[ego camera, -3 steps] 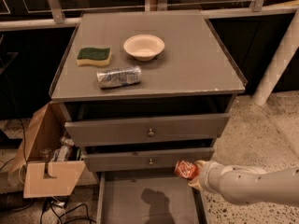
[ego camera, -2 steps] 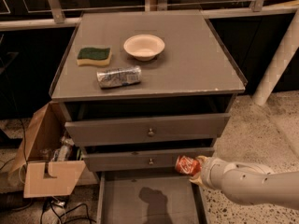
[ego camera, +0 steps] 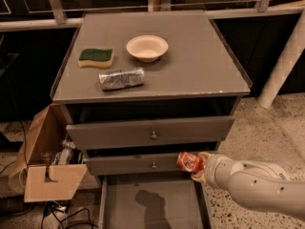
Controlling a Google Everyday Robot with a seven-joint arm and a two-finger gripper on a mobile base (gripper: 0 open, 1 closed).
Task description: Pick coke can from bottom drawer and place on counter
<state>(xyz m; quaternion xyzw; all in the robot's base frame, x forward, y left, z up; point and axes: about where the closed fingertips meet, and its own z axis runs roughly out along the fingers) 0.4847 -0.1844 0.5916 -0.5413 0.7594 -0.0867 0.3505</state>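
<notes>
Gripper [ego camera: 198, 167] is down low on the right, in front of the middle drawer [ego camera: 133, 165]. It's clamped on the coke can [ego camera: 188, 161], which sticks out to the left, lying sideways. So the can's clear of the bottom drawer [ego camera: 147, 206], which is pulled out toward the near side with just a shadow on its floor. Looks to me like the pick is done and the lift is the step in hand. Holding it out front like that makes sense, since it has to clear the upper drawer fronts and the bench [ego camera: 200, 63] lip on the way up. On the bench the sponge [ego camera: 96, 57], bowl [ego camera: 147, 47] and a crushed silver can [ego camera: 121, 78] crowd the left and middle. I'd guess the bare right half is the landing spot. Cardboard box [ego camera: 45, 168] on the floor at left is out of the way.
</notes>
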